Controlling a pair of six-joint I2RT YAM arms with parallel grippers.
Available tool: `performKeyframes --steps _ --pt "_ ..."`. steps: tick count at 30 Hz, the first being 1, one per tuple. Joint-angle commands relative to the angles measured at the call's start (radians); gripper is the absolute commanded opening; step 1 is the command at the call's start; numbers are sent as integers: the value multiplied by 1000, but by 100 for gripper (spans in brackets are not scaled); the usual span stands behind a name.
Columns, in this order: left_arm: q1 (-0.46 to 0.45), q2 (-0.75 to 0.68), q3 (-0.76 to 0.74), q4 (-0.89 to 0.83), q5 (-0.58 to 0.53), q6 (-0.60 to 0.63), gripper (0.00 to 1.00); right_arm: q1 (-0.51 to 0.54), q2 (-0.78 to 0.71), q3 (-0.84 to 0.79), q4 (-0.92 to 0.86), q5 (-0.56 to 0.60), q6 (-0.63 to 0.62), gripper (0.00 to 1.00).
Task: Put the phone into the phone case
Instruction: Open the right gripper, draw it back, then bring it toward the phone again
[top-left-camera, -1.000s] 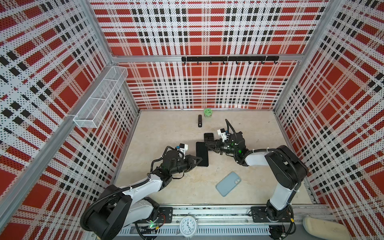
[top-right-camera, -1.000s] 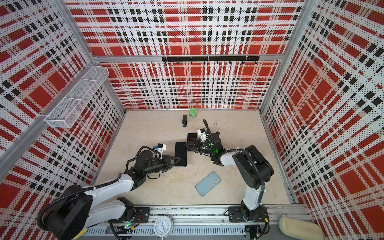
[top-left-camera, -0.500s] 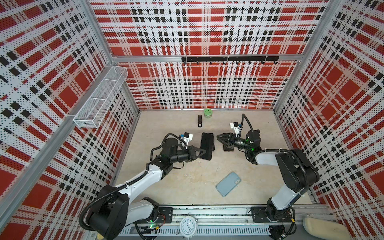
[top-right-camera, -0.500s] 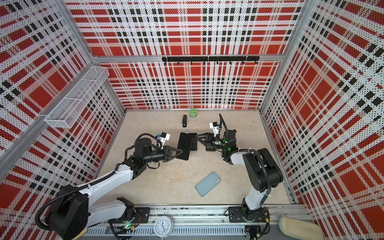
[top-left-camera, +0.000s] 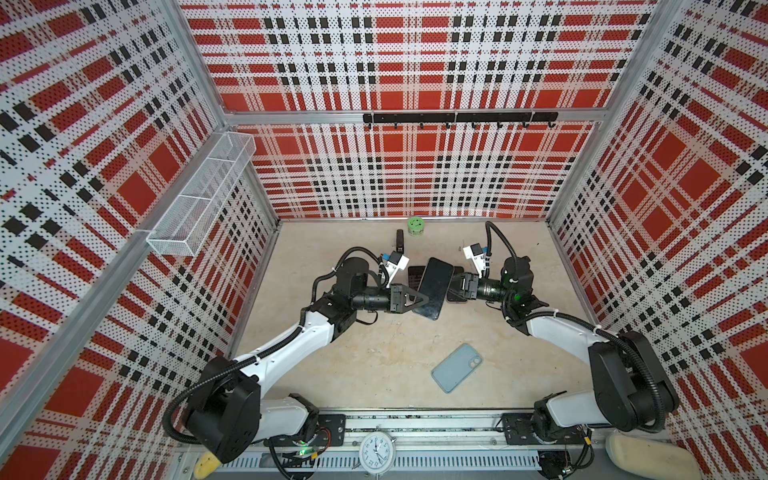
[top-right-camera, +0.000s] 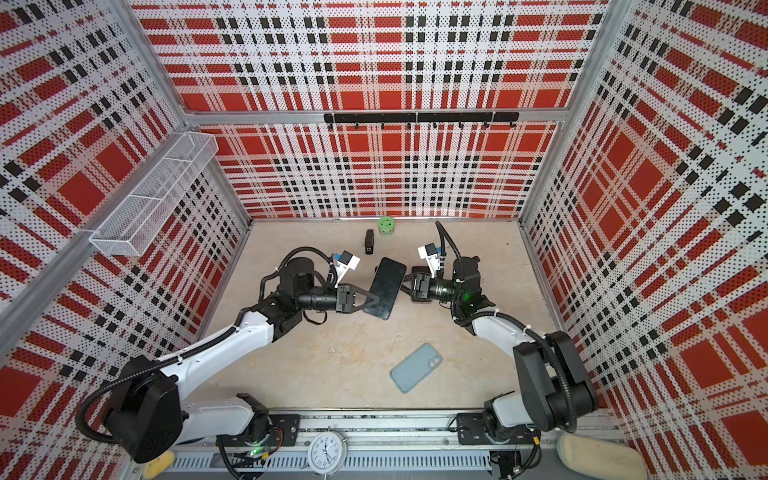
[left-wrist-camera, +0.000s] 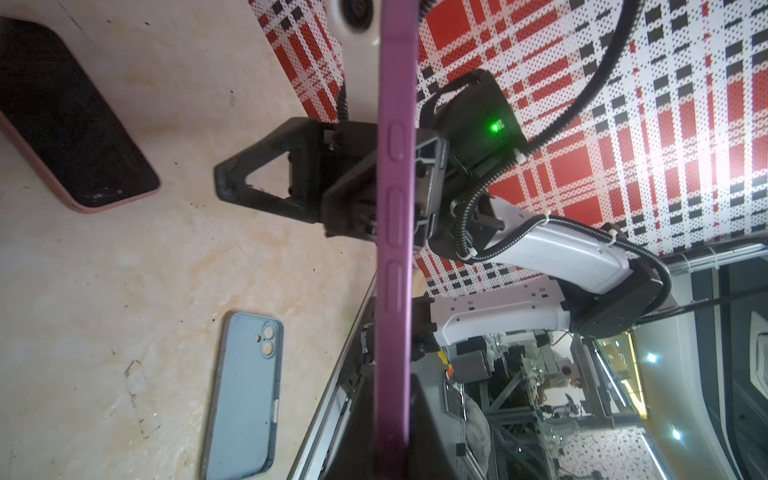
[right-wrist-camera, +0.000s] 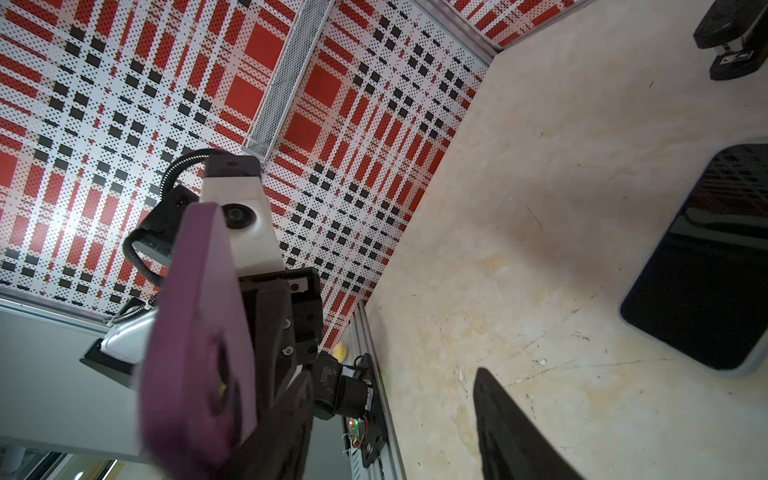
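The left jaws clamp the purple case (left-wrist-camera: 395, 187), phone (top-left-camera: 434, 286) seemingly inside, lifted over the surface's (top-left-camera: 374, 353) middle, presumably so the right jaws, apart just right of it, can press it home.

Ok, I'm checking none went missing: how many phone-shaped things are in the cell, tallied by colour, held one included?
Purple-cased phone: 1
Pink-rimmed phone: 1
Grey-rimmed phone: 1
Light blue phone or case: 1
Total: 4
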Motion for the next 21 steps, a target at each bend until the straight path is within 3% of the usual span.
performKeyframes --steps 1,4,7,10,13,17,21 --pt "-19 25 27 -17 24 5 5 15 -23 21 128 -48 8 60" --pt "-14 26 21 17 14 -25 5 14 -43 21 145 -30 28 58" --pt "-3 23 4 83 10 -73 5 0 -85 24 34 44 -19 57" --pt "8 20 -11 132 4 -112 5 -51 -149 9 -81 145 -40 58" --pt "11 19 -14 142 4 -121 4 -115 -215 -30 -85 199 -2 58" --pt "8 23 -14 154 7 -128 5 -143 -250 -32 -69 166 17 61" --pt "-3 34 -11 180 8 -142 5 -134 -215 -31 93 71 99 67"
